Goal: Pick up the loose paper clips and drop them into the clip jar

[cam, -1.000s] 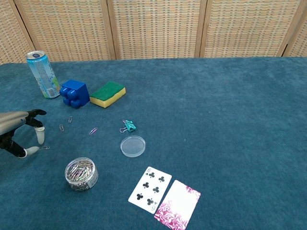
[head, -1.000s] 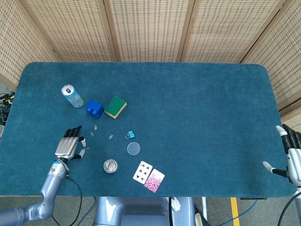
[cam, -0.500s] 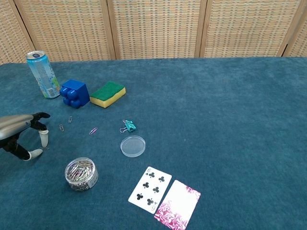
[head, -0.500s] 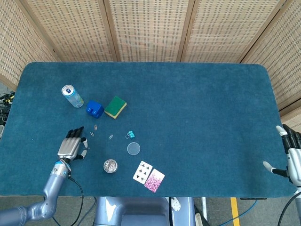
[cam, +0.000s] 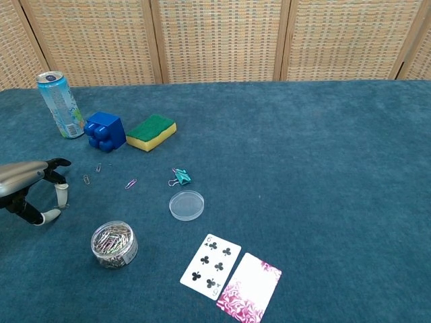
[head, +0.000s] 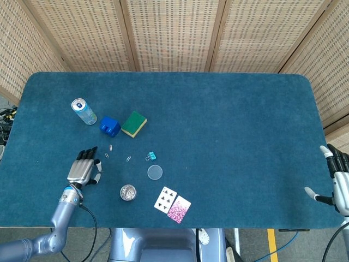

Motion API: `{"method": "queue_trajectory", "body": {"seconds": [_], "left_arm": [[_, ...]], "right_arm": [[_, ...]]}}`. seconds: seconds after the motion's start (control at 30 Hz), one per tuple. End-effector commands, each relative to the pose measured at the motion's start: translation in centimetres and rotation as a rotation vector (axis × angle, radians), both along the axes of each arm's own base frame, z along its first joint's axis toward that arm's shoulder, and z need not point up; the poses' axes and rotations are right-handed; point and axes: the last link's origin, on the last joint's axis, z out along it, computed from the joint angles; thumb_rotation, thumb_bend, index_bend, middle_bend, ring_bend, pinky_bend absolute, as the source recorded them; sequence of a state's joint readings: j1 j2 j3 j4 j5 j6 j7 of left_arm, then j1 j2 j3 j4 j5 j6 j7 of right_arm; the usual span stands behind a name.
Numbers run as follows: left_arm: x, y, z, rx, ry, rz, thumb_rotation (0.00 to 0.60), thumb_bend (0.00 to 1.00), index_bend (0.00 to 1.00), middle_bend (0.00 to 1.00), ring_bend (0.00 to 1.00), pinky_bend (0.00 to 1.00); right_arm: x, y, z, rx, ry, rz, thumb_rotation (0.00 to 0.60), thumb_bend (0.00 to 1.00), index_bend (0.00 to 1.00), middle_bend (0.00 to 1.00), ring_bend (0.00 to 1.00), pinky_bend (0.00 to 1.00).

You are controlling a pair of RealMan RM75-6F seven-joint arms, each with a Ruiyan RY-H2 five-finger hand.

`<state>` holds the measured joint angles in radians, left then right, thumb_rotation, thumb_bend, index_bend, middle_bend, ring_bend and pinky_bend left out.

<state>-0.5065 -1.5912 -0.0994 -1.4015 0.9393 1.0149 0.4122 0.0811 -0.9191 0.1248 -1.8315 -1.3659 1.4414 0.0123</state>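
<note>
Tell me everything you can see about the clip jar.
The clip jar is a small, round, clear container, seemingly plastic, standing upright and open on the blue table near the front edge. It is heaped with silvery paper clips and bears a pale label on its side. Its clear round lid lies flat on the cloth to its right, apart from it. Nothing touches the jar; the left hand is apart from it, off to the left.

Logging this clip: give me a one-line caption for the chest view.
Left hand lowered over a loose paper clip, beside the open clip jar.
</note>
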Motion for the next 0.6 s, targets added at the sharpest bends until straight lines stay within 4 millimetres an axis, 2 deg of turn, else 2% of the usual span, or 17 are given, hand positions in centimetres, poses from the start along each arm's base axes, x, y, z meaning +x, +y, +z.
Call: {"method": "queue_trajectory", "body": {"seconds": [0.03,0.6], "left_arm": [[-0.04,-0.03,-0.06,-0.001,0.004,0.000,0.600,0.41,0.57,0.00,0.00,0.00],[0.28,-0.05,0.18,0.015,-0.007,-0.012,0.600,0.43,0.64,0.00,0.00,0.00]], "right_arm": [[-0.02,0.00,0.01,0.000,-0.001,0.000,0.600,0.00,0.00,0.00,0.00,0.00],[-0.01,0.02,0.03,0.000,-0.001,0.002,0.600,0.00,0.00,0.00,0.00,0.00]]}}
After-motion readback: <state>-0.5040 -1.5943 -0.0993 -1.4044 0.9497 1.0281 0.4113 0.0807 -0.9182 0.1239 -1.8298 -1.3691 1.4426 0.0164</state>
